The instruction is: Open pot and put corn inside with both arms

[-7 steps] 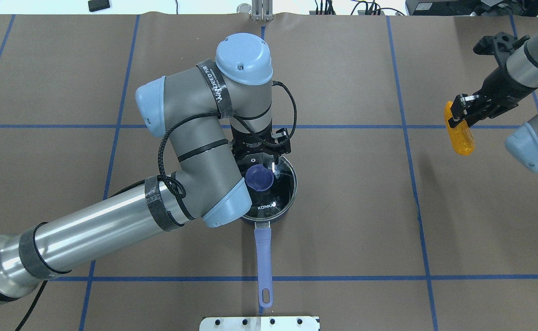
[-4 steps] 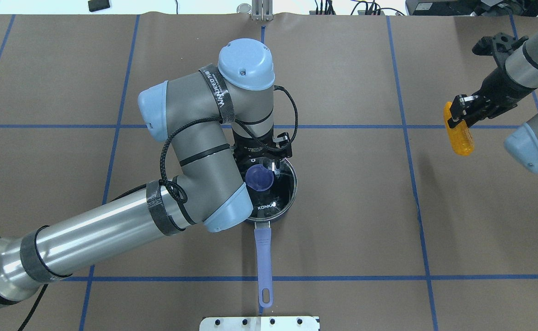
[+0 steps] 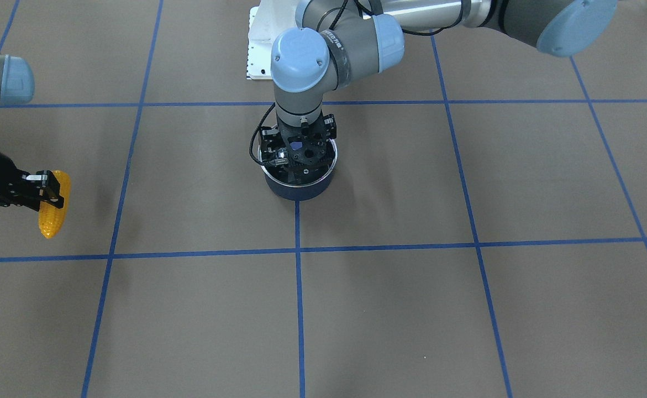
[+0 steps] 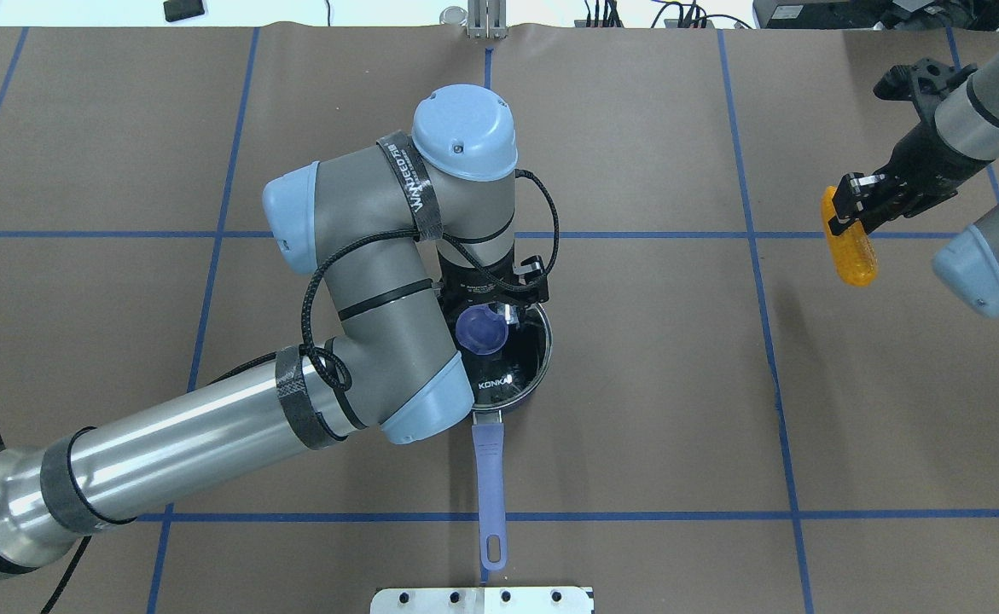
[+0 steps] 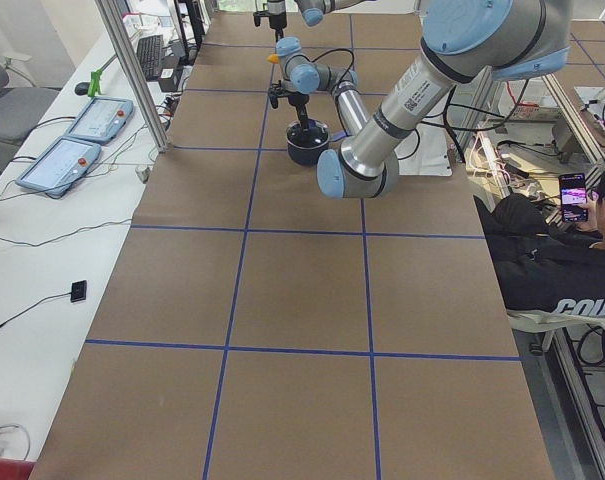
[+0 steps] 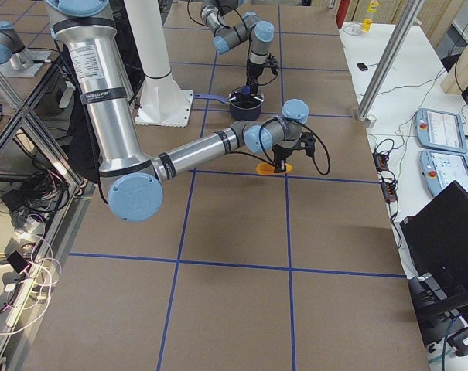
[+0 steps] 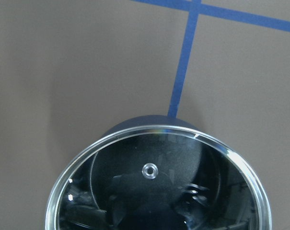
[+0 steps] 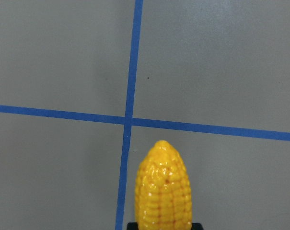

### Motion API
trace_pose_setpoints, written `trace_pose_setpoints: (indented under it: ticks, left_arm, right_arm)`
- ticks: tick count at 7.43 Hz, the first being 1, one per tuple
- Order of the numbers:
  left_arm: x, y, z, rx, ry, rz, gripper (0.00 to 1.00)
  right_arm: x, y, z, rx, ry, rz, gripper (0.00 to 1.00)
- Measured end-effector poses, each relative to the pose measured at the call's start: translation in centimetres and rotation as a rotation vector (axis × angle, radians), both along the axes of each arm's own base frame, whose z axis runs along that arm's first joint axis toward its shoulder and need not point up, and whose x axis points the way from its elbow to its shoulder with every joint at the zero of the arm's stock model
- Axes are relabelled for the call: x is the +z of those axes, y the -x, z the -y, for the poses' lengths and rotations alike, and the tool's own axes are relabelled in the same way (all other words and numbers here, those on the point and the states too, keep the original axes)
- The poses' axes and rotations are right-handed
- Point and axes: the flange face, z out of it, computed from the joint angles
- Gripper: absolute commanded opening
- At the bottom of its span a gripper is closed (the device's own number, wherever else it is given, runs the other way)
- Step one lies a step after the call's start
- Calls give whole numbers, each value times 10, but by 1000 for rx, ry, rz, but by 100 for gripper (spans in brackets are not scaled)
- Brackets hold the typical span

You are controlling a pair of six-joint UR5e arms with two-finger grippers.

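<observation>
Robotics lab, blue-taped grid table [image 5: 302, 290], teach pendants [image 5: 98, 118] on side bench [image 5: 42, 300], aluminium frame [image 5: 134, 75]

Your left arm's wrist [image 4: 463, 136] has closed in over the lid's blue knob [image 4: 479, 331]. The right gripper [image 4: 847, 207] has held the corn [image 4: 856, 256] in the same place.

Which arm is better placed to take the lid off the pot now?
Left. The left gripper is right at the lid on the pot. The right gripper is far off to the side and holds the corn.
</observation>
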Motion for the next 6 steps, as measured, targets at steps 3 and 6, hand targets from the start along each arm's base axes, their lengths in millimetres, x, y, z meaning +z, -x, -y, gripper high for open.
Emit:
trace_pose_setpoints:
  ticks: [3, 6]
  left_arm:
    - [5, 7, -5, -1, -4, -7, 80]
    - [8, 10, -7, -1, -5, -10, 65]
  right_arm:
    - [1, 1, 1, 0, 1, -1, 8]
    - [-1, 2, 1, -1, -1, 0, 8]
